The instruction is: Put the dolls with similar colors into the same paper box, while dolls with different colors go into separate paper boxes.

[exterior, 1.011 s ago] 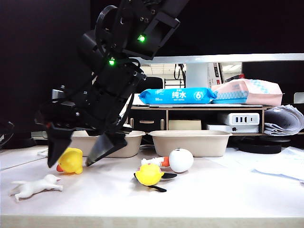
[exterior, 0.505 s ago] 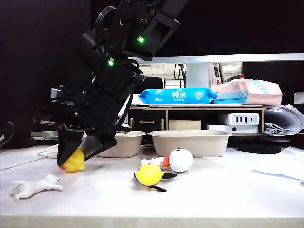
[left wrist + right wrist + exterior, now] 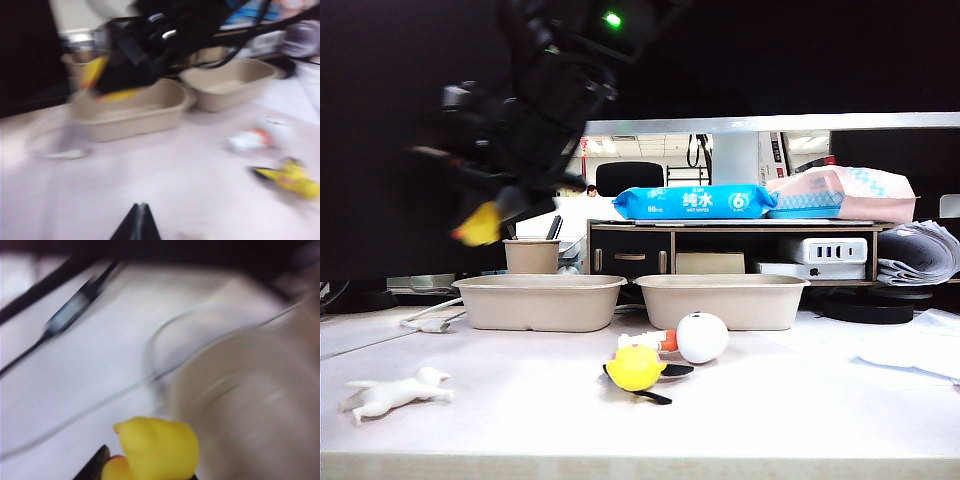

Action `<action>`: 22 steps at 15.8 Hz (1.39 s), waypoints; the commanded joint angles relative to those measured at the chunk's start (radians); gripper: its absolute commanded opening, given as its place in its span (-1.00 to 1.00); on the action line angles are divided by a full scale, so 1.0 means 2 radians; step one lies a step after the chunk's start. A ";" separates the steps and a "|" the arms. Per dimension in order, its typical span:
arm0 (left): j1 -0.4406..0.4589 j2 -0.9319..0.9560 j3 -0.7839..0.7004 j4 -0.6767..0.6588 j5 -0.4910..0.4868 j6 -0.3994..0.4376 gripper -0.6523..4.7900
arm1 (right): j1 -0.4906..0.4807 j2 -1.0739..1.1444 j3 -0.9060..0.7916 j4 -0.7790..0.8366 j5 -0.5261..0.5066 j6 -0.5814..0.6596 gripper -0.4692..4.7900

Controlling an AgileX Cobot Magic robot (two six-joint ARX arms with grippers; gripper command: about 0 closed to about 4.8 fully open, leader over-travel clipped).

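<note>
Yellow duck [image 3: 480, 226], on the bench a second ago, now hangs gripped in the right hand [image 3: 492, 215] above the left paper box [image 3: 540, 302]. The left hand [image 3: 140, 222], fingers together, hovers low over the bench [image 3: 770, 410].

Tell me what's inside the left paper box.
From the front, the left paper box hides its own floor. The left wrist view shows no doll inside. The right end effector holds the yellow duck above it.
</note>
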 commanded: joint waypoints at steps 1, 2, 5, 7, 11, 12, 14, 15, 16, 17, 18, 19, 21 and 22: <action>0.041 0.000 0.000 0.003 0.001 0.000 -0.78 | -0.029 0.001 0.001 0.047 0.005 -0.001 -0.25; 0.052 0.000 0.000 0.003 0.001 0.000 -0.78 | -0.039 0.002 0.001 0.047 0.005 0.003 -0.25; 0.076 -0.016 0.000 0.004 0.001 0.000 -0.78 | -0.059 0.008 0.001 0.067 -0.003 0.012 -0.17; 0.082 -0.016 0.000 0.003 0.002 0.000 -0.78 | -0.060 0.008 0.001 0.070 -0.009 0.012 -0.17; 0.082 -0.016 0.000 0.003 -0.001 0.000 -0.78 | -0.059 0.009 0.001 0.082 -0.010 0.015 0.51; 0.082 -0.016 0.000 0.003 -0.001 0.000 -0.78 | -0.060 0.008 0.001 0.080 -0.028 0.027 0.51; 0.081 -0.015 0.000 0.003 0.000 0.000 -0.78 | -0.064 -0.005 0.001 0.047 -0.080 0.055 0.51; 0.073 0.005 0.001 0.005 -0.004 0.000 -0.78 | -0.065 -0.028 0.001 -0.019 -0.084 0.053 0.50; 0.059 0.023 0.000 0.003 -0.004 0.000 -0.78 | -0.065 -0.043 0.000 -0.069 -0.084 0.034 0.50; 0.041 0.038 0.000 0.003 -0.003 0.000 -0.78 | -0.065 -0.054 0.000 -0.114 -0.084 0.014 0.50; 0.025 0.050 0.000 0.003 -0.003 0.000 -0.78 | -0.063 -0.063 0.000 -0.167 -0.083 -0.008 0.50; -0.001 0.070 0.000 0.003 -0.003 0.000 -0.78 | -0.061 -0.068 0.000 -0.252 -0.075 -0.039 0.50; -0.037 0.097 0.000 0.003 -0.002 0.000 -0.78 | -0.056 -0.067 -0.005 -0.378 -0.001 -0.081 0.51; -0.048 0.106 0.001 0.003 -0.002 0.000 -0.78 | -0.054 -0.067 -0.013 -0.403 0.018 -0.093 0.51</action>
